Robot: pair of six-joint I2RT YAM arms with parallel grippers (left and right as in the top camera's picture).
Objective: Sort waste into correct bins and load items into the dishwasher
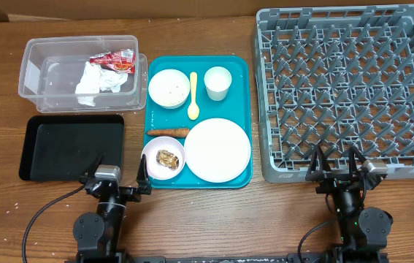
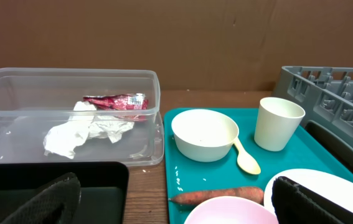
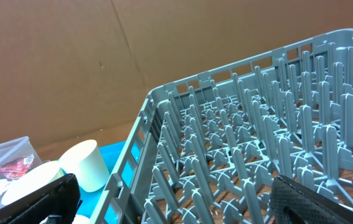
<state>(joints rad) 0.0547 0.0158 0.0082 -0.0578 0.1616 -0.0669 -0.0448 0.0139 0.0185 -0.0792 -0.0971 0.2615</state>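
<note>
Wooden table (image 1: 207, 219), carrying all items below. Gray dish rack (image 1: 349, 88), at the right, its pegs bare, just beside the tray. Teal tray (image 1: 242, 102), at centre, between the rack and the two bins. Clear plastic bin (image 1: 53, 84), far left, holding waste. Black bin (image 1: 71, 146), near left, directly in front of the clear bin. White plate (image 1: 217, 150), on the near right part of the tray. Left claw (image 1: 121, 172), released, fingers spread wide, at the near edge between the black bin and the tray. Right claw (image 1: 336, 166), released likewise, at the rack's near wall. White bowl (image 1: 169, 88), far left corner of the tray. Pink bowl (image 1: 150, 150), near left corner, touching the plate, with brown food scraps (image 1: 166, 158) inside. White cup (image 1: 217, 82), upright, far right of the tray. Carrot (image 1: 167, 132), lying crosswise between the two bowls. Yellow spoon (image 1: 193, 95), lying between the white bowl and the cup, handle pointing away. Crumpled white tissue (image 1: 93, 80), in the clear bin. Red wrapper (image 1: 113, 61), in the clear bin, just behind the tissue.
</note>
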